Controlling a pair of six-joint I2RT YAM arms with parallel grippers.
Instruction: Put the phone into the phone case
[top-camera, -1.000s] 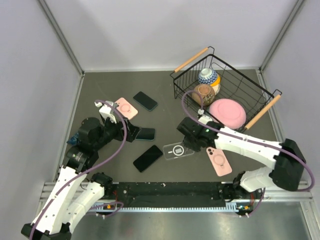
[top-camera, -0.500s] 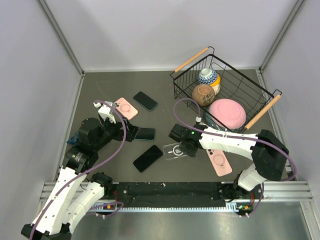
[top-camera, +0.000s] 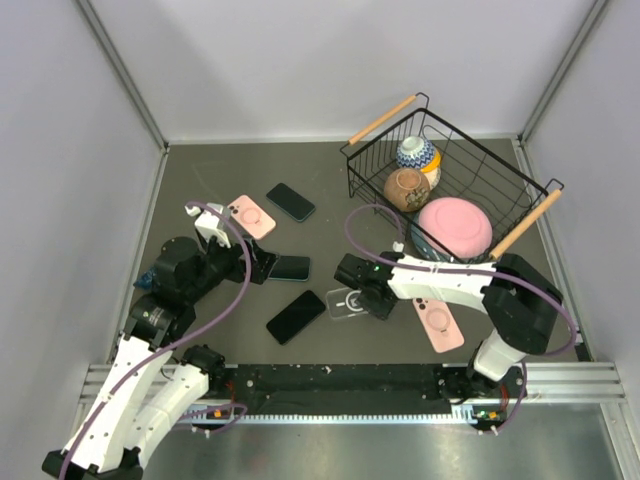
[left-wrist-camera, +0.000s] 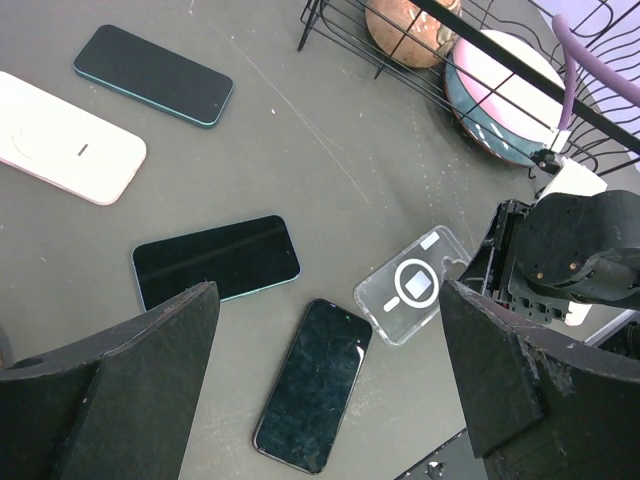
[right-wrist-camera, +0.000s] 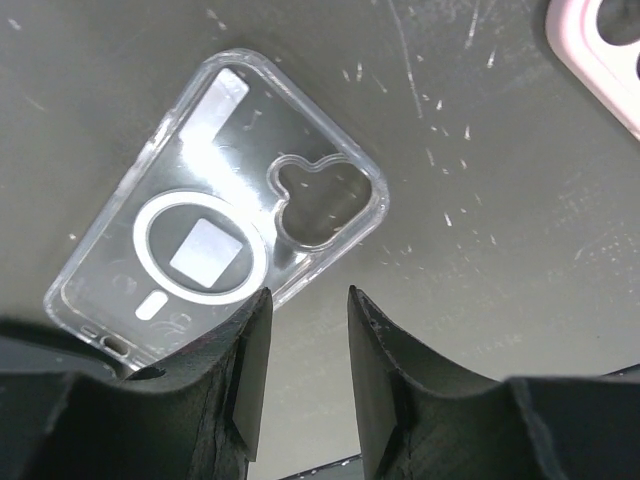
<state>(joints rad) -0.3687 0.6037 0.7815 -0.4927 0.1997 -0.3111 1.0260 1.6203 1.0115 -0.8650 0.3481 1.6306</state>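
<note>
R arm has swung left and reached low over the table (top-camera: 330, 180) since a sec ago; L arm hasn't budged. R end effector (top-camera: 362, 296) now sits at the right edge of the clear case (top-camera: 342, 303), which lies flat; can't tell which face is up.

Wrist view: R end effector (right-wrist-camera: 305, 300) has its fingers a narrow gap apart, bare table showing between them. The clear case (right-wrist-camera: 215, 240) has its rim just past the tips, so nothing is clamped. Prob lining up to pinch or pin that rim so the case won't skid when a phone gets pressed in.

L end effector (left-wrist-camera: 325, 290) is spread wide and empty, hovering over the phones. That wide stance suits a grab across a phone's width.

Black phone (top-camera: 296, 316) lies flat just left of the clear case, near but apart, so it looks like the likeliest pick. Teal phone (top-camera: 290, 268) lies right by the L end effector (top-camera: 262, 266), also reachable. A third phone (top-camera: 290, 201) lies further back beside a pink case (top-camera: 250, 216). Second pink case (top-camera: 437, 322) lies right of the clear one, half under the R arm.

Task looks barely begun: no phone held, clear case not yet filled.
</note>
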